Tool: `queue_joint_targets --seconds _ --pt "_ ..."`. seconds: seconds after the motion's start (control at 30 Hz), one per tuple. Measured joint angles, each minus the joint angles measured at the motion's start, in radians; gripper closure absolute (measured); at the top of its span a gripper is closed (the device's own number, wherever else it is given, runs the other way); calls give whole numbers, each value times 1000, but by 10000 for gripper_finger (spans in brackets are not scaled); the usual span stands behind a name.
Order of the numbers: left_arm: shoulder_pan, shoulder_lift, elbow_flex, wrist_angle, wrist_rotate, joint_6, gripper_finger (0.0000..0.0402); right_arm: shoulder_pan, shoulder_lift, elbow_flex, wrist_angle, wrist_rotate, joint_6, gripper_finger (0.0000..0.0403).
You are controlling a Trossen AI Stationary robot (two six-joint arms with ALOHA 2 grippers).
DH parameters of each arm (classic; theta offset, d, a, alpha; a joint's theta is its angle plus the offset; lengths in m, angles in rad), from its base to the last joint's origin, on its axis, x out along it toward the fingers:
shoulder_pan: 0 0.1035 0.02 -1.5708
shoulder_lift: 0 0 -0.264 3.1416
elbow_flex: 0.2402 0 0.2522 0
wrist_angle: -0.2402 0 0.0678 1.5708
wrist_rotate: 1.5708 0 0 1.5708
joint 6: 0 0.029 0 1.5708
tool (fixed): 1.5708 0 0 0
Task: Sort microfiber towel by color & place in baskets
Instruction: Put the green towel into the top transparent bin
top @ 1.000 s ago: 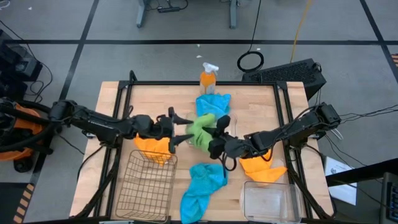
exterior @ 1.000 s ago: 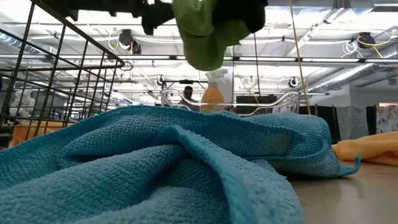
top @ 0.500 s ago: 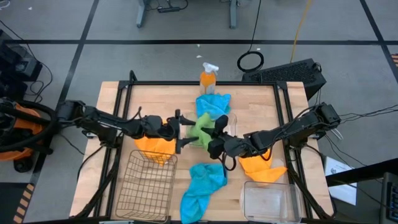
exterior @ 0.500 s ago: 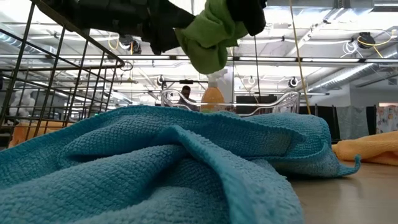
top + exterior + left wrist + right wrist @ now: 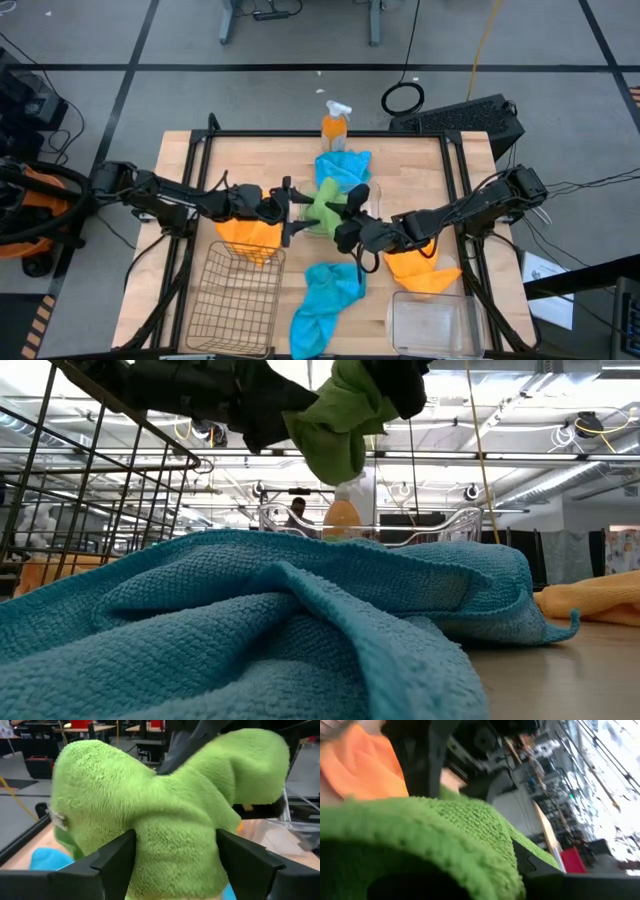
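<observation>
High view: right gripper (image 5: 345, 222) fingers clamped on the green towel (image 5: 325, 203), lifted above mid-table. Left wrist view: left gripper (image 5: 175, 857) fingers spread around the towel (image 5: 165, 815), not yet closed. Advise closing squarely before the right releases.

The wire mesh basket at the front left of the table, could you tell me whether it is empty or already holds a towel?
Empty: through the wire basket the high view shows only bare table wood and part of the orange towel behind it.

Green towel (image 5: 325, 203), blue towels (image 5: 325, 300), orange towels (image 5: 245, 235), orange spray bottle (image 5: 334, 125), brown wire basket (image 5: 232, 300).
</observation>
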Motion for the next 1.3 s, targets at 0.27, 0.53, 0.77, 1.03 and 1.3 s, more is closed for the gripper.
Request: queue_joint_targets --seconds 0.27,0.53,0.77,1.03,1.3 --pt "-10 -101 0 -52 -5 -8 130 4 0 0 -41 74 57 399" --pt "-34 -15 -1 57 -99 -33 121 3 0 0 -34 55 99 399" --pt "-11 91 5 206 1 24 87 3 0 2 11 11 103 399" --pt "-9 136 34 247 61 87 249 4 -2 2 15 6 117 399" --pt "43 133 36 227 85 98 367 18 -15 3 -85 74 308 318"
